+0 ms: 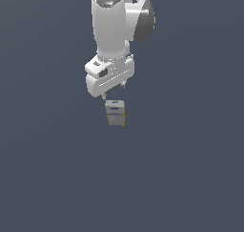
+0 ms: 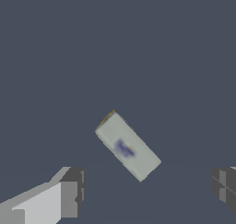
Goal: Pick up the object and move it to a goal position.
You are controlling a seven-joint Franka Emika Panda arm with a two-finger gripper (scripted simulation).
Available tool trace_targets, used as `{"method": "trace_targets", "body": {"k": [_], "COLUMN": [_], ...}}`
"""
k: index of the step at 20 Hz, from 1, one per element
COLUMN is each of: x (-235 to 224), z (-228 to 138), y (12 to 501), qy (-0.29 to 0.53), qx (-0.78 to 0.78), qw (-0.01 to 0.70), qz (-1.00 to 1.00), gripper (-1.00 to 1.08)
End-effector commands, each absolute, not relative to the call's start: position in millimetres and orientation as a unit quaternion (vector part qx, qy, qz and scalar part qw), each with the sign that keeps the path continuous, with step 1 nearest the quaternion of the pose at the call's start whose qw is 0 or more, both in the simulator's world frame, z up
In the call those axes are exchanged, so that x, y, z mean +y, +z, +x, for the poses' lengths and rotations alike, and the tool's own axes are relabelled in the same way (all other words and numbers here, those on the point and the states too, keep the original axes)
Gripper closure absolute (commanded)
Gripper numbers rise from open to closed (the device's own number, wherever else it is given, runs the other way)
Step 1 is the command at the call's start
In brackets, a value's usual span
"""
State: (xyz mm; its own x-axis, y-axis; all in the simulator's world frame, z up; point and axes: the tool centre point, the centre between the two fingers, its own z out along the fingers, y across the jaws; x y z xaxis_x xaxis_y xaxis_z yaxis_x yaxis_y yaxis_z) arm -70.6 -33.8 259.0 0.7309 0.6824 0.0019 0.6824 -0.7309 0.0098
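Note:
The object (image 1: 115,112) is a small pale grey-white box with yellow edges, standing on the dark floor. In the wrist view the object (image 2: 127,146) lies diagonally, with a blurred bluish print on its face. My gripper (image 1: 113,91) hangs just above and slightly behind the box, apart from it. Its fingers (image 2: 71,191) stand wide apart, open, with nothing between them; the box lies beyond the fingertips rather than between them. The white arm (image 1: 112,30) rises behind.
A plain dark grey-blue floor (image 1: 190,169) fills both views. No other object, container or edge shows.

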Motion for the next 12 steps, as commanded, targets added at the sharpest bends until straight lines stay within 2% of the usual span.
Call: {"method": "trace_targets", "body": {"k": [1,12], "x": [-33.7,-33.1], "z": [-71.5,-75.9], "y": [254.1,232.7], "qy": [0.002,0.001], "qx": [0.397,0.521], "qw": [0.004,0.003], "qz": [0.918,0.854], "gripper": [-0.92,-0.92]}}
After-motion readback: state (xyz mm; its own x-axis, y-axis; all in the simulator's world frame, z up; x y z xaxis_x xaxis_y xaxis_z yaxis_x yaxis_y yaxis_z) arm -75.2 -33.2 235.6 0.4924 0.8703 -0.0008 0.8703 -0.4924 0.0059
